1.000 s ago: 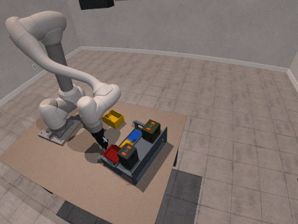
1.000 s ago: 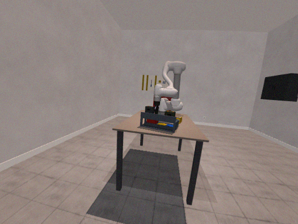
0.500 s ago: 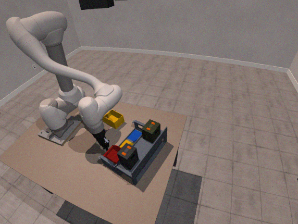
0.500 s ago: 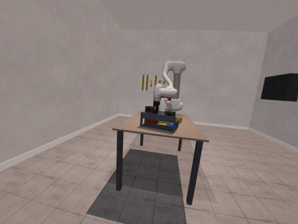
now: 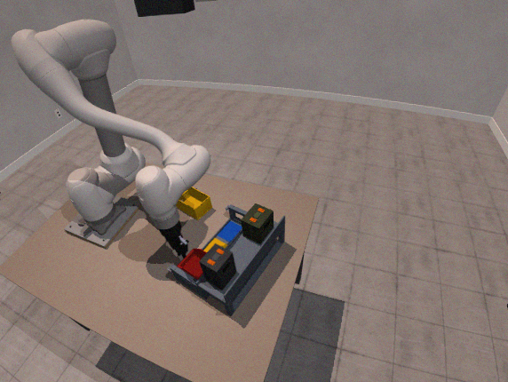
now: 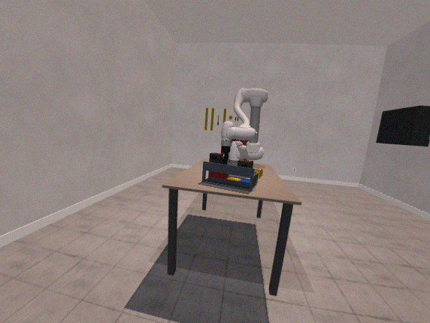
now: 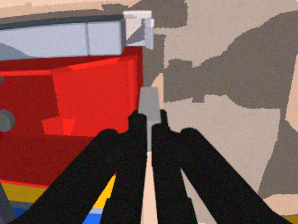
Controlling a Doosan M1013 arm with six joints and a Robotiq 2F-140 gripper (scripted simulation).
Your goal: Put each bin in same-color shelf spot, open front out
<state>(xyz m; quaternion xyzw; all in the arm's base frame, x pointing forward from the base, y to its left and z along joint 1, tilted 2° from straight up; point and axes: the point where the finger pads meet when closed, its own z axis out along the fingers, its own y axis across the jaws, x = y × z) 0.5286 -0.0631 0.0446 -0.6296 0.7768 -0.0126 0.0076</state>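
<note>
The red bin [image 5: 192, 262] sits at the near end of the grey shelf [image 5: 235, 255], by the shelf's front edge; in the wrist view the red bin [image 7: 67, 116] fills the left side. My gripper [image 5: 182, 250] is shut and empty, and its fingertips [image 7: 149, 119] are at the bin's right edge. I cannot tell if they touch it. The yellow bin [image 5: 194, 202] stands on the table behind the arm's wrist. A blue mark [image 5: 229, 231] and a yellow mark [image 5: 215, 242] show on the shelf floor.
Two dark boxes with orange patches [image 5: 257, 222] [image 5: 218, 266] stand on the shelf's upper board. A shelf post [image 7: 141, 30] is just beyond the fingertips. The arm's base [image 5: 99, 218] is at the table's left. From the exterior view the shelf [image 6: 230, 176] faces away from the viewer.
</note>
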